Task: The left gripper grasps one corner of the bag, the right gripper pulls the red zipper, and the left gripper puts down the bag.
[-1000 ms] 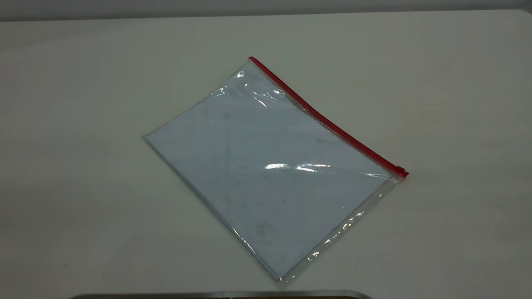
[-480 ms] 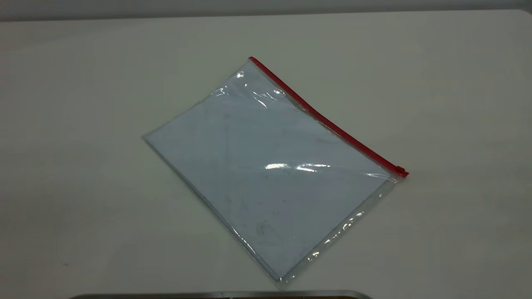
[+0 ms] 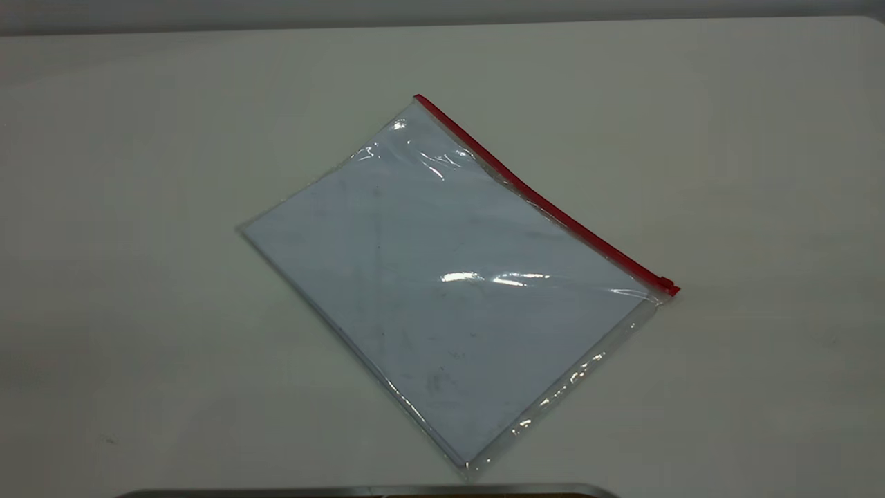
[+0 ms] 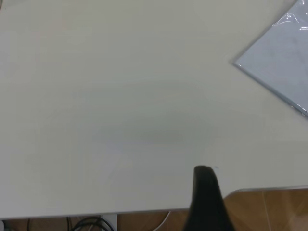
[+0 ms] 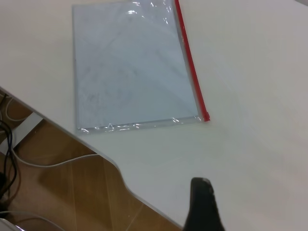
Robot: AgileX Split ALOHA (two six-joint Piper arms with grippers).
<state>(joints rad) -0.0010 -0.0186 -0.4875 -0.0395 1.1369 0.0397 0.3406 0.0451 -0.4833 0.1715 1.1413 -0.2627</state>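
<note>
Clear plastic catches the light where the bag [image 3: 442, 277] lies flat and askew in the middle of the pale table [image 3: 138, 138], seen from the outside camera. Its red zipper [image 3: 546, 200] runs along the far-right edge — the little slider tab [image 3: 667, 284] sits at the right-hand end. No arm shows in this view.

From the left wrist, one dark finger of the left gripper [image 4: 208, 199] hangs over the table's near edge, well apart from the bag's corner [image 4: 237, 63]; how wide the claw stands, I cannot tell.

From the right wrist, the right gripper [image 5: 204, 204] hovers over bare table, apart from the zipper's slider end — again only one finger shows, so the opening cannot be judged.
</note>
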